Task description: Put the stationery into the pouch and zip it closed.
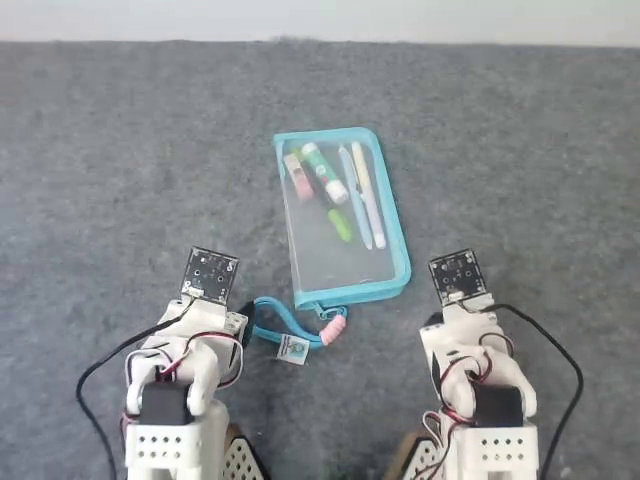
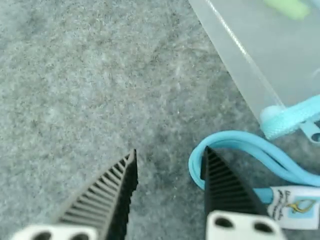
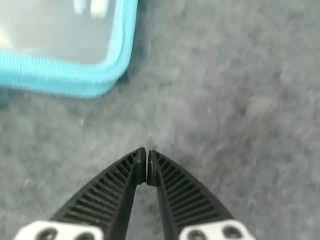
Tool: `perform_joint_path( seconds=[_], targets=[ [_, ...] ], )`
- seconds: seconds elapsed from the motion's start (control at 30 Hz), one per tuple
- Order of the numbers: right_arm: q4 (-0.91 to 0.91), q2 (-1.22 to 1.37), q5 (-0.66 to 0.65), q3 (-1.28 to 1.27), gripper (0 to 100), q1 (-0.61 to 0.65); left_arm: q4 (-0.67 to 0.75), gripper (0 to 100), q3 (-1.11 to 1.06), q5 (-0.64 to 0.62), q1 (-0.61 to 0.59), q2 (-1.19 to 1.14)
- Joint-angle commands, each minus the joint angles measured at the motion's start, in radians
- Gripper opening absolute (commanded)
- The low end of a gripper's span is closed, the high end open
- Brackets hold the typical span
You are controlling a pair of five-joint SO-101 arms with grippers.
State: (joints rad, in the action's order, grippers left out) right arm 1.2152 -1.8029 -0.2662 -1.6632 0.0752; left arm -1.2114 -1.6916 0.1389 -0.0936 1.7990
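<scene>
Turquoise-trimmed clear pouch [image 1: 335, 268], stationery [image 1: 327, 185] inside, lies well off every counter [image 1: 120, 150] edge; left fingers [image 2: 112, 197] released beside its strap [image 2: 235, 142], right fingers [image 3: 120, 192] clenched empty.

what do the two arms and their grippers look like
Both arms, left arm and right arm, are white plastic shells around black motors, with black and red cables looping off them and a small black square camera board on each wrist. The left gripper and right gripper have black, ribbed fingers tapering to points, on white mounts with round holes.
</scene>
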Motion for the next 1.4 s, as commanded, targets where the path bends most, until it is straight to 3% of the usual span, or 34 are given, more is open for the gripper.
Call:
perform_joint_path(
  seconds=[0.0,1.37],
  targets=[
    [0.068,-0.012,0.005,-0.021,0.6,0.007,-0.003,19,0.007,0.011,-0.005,0.018],
    [0.093,-0.012,0.006,-0.021,0.6,0.012,-0.003,19,0.007,0.008,-0.005,0.018]
  ],
)
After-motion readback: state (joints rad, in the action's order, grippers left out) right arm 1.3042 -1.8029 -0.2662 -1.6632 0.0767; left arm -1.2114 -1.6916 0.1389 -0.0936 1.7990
